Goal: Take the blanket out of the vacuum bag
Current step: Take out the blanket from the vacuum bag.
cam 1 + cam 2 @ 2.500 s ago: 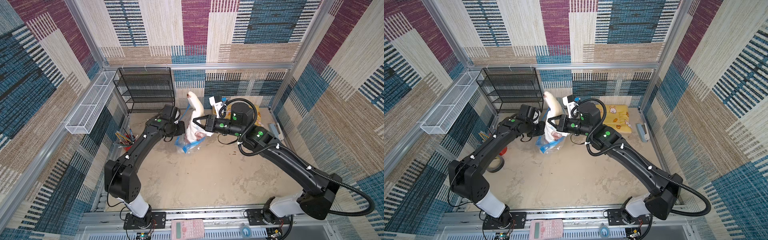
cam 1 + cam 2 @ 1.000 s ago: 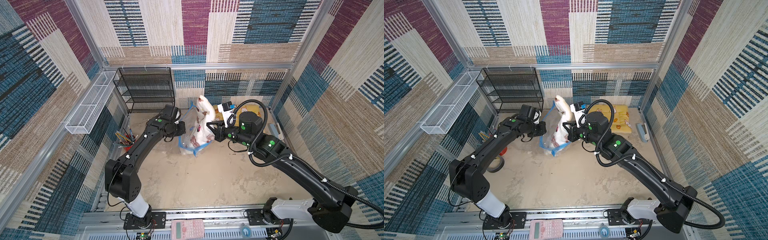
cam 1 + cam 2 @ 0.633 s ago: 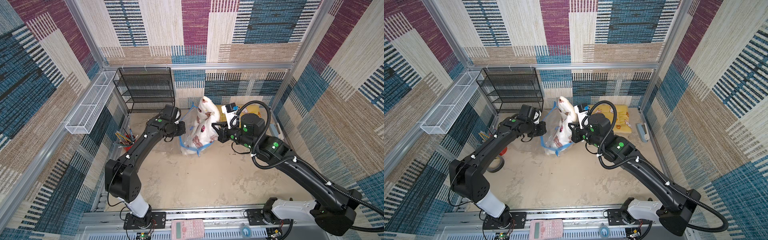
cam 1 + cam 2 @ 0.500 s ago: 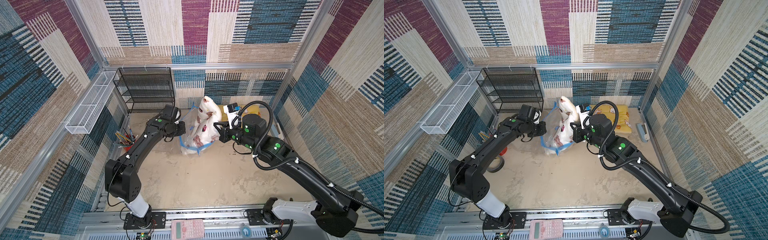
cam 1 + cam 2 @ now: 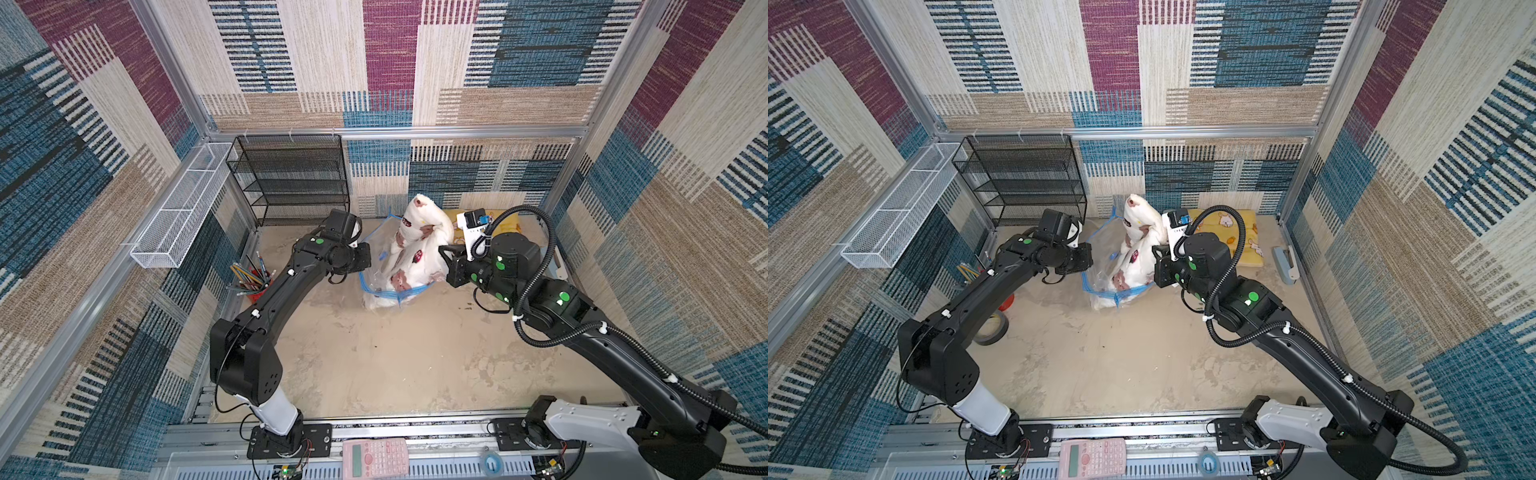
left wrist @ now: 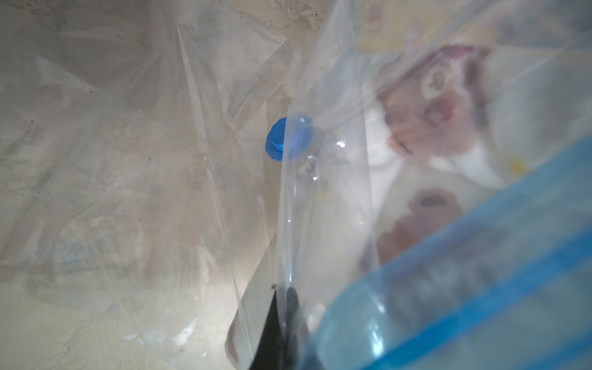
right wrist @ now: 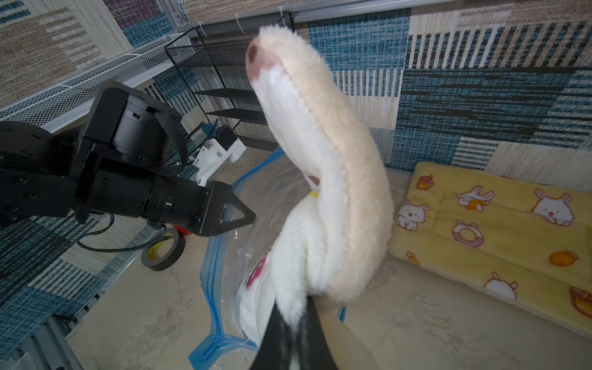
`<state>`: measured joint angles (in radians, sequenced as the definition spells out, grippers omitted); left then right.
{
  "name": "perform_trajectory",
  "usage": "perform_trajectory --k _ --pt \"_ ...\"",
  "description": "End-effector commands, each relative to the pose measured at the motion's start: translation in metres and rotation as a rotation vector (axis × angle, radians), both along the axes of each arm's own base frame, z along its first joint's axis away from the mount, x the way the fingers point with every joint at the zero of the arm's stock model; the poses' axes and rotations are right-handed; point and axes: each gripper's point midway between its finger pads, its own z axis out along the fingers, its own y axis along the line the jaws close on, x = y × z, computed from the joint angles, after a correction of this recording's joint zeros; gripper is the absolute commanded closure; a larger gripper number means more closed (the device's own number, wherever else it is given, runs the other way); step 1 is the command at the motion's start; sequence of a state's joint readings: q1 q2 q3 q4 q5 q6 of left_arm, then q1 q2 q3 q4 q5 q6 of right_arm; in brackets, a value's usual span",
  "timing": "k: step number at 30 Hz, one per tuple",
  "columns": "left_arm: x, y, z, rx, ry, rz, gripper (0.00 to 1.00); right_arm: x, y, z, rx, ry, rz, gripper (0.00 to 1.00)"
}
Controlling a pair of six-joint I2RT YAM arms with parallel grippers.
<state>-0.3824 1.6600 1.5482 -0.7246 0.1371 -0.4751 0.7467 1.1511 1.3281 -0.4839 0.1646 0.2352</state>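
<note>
White blanket (image 7: 336,192) in right pincer (image 7: 293,306)

1. Robot test cell, lab-style: aluminium frame (image 5: 386,132) boxes in patchwork-patterned wall panels (image 5: 519,50).
2. Left arm (image 5: 282,291) and right arm (image 5: 623,361) sit bolted to a metal rail (image 5: 415,431) along the worktop's (image 5: 395,357) near edge.
3. Black wire rack (image 5: 291,178), far left corner.

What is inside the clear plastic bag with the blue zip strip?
Lower part of the white fleece blanket with brown prints; its top sticks out. The bag's bottom is hidden.
</note>
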Motion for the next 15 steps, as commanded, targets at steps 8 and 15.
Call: perform_trajectory --k 8,15 --pt "0.0 0.002 0.001 0.005 -0.005 0.008 1.0 0.006 -0.005 -0.006 -0.014 -0.008 -0.044 1.0" --pt "-0.001 0.009 0.011 0.044 -0.053 0.023 1.0 -0.008 0.028 0.0 0.035 -0.026 0.151 1.0"
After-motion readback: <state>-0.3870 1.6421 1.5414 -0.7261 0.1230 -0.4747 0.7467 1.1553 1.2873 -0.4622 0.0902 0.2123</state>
